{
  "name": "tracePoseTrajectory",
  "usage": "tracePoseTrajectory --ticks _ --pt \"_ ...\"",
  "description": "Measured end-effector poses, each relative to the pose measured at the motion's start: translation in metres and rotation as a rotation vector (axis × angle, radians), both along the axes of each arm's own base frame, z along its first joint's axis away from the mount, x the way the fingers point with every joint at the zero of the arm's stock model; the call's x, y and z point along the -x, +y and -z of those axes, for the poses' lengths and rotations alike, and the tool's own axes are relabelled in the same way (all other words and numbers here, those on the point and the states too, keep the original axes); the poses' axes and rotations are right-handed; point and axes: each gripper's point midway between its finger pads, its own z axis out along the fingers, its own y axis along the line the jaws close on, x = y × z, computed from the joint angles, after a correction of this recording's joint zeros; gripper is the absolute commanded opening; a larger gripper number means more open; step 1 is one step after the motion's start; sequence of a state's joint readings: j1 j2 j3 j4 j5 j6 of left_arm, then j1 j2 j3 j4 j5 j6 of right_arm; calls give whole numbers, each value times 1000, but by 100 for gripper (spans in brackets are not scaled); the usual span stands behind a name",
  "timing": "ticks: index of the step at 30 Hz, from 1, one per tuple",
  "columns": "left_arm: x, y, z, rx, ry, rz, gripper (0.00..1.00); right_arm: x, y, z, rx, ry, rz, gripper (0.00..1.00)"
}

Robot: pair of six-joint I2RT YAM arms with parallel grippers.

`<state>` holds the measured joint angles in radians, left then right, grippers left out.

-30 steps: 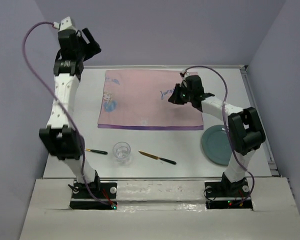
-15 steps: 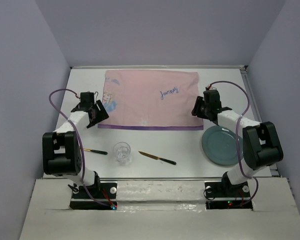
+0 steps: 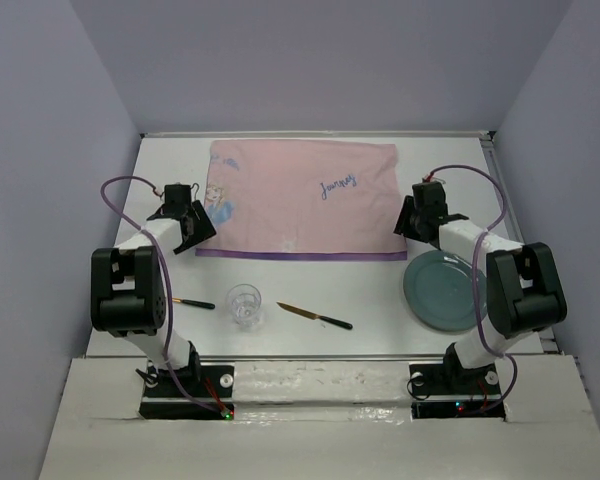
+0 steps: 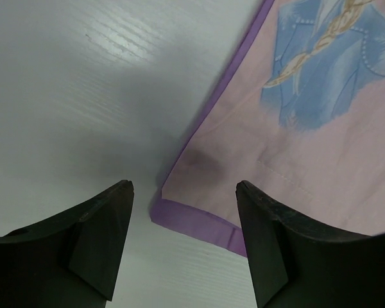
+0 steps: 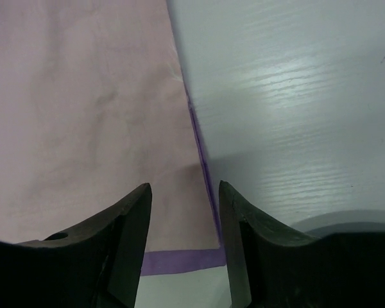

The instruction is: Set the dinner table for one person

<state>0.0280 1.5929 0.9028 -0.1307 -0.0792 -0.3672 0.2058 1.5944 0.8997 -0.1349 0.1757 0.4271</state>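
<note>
White tabletop filling the scene, carrying everything.
Pink cloth lying flat at tabletop's far middle.
Left claw hanging over cloth's near left corner, fingers standing wide, gripping nothing.
Right claw hanging over cloth's right edge by near right corner, gap narrower, fingers apart, nothing held.
Plate sitting near right.
Glass and knife lying near front edge.
</note>
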Motion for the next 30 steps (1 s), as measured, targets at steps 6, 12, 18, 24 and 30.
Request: tracePoseTrajectory --ticks 6,12,18,24,30 --pt "4 0 18 0 53 4 68 2 -8 20 -17 57 25 41" --pt "4 0 19 -6 57 11 56 4 -2 31 -57 83 35 27" --pt "3 -1 21 -17 57 27 26 8 -7 34 -76 73 77 4" --pt "4 -8 22 -3 58 58 0 30 -15 32 -78 79 108 0" --pt "12 -14 22 23 49 75 0 41 -20 29 -80 71 130 1"
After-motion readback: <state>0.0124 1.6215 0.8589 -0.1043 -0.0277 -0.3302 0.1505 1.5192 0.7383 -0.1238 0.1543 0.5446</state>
